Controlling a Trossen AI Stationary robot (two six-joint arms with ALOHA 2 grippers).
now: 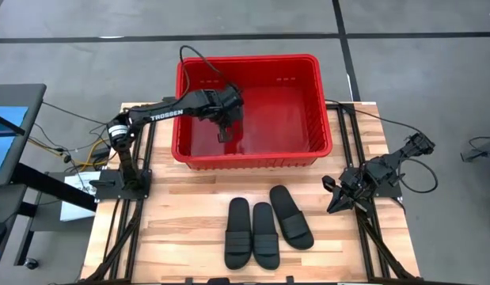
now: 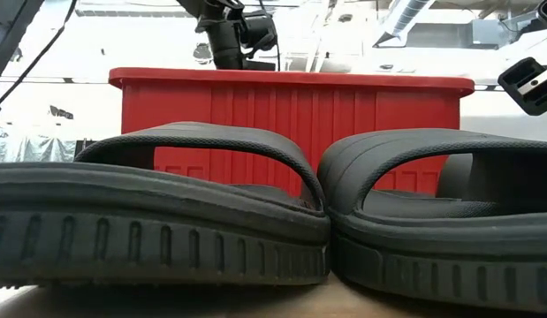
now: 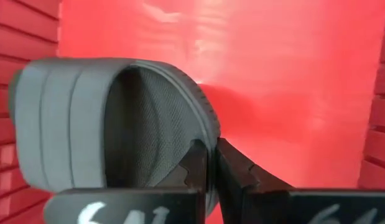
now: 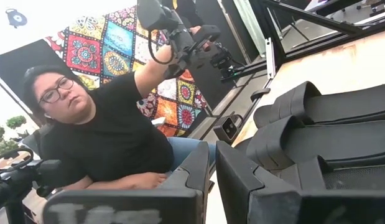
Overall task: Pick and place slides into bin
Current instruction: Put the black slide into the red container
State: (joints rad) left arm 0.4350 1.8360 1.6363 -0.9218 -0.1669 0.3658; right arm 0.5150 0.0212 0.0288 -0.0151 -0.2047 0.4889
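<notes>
Two black slides fill the low view right in front of the lens, one [image 2: 158, 212] and its neighbour [image 2: 441, 212] touching side by side on the table [image 1: 173, 229]. From above we count 3 slides on the table in front of the bin [image 1: 252, 158]: a left one [image 1: 238, 231], a middle one [image 1: 266, 234] touching it, and a third [image 1: 291, 216] angled just beside them.

We see the left arm reaching over the bin's near-left part, its left end effector [image 1: 223, 134] hanging inside the red walls. In the left wrist view its fingers [image 3: 232, 171] are nearly together, pinching the edge of the 4th slide [image 3: 86, 124], which hangs above the bin's solid red bottom. We cannot tell whether that slide touches the bottom.

We find the right arm resting at the table's right edge, well apart from the bin. Its right end effector [image 1: 332, 195] points toward the 3 slides, fingers [image 4: 198, 168] close together with only a narrow gap and nothing between them.

We also see a person [image 4: 99, 137] in a black shirt seated beyond the table in the right wrist view, 1 arm raised.
</notes>
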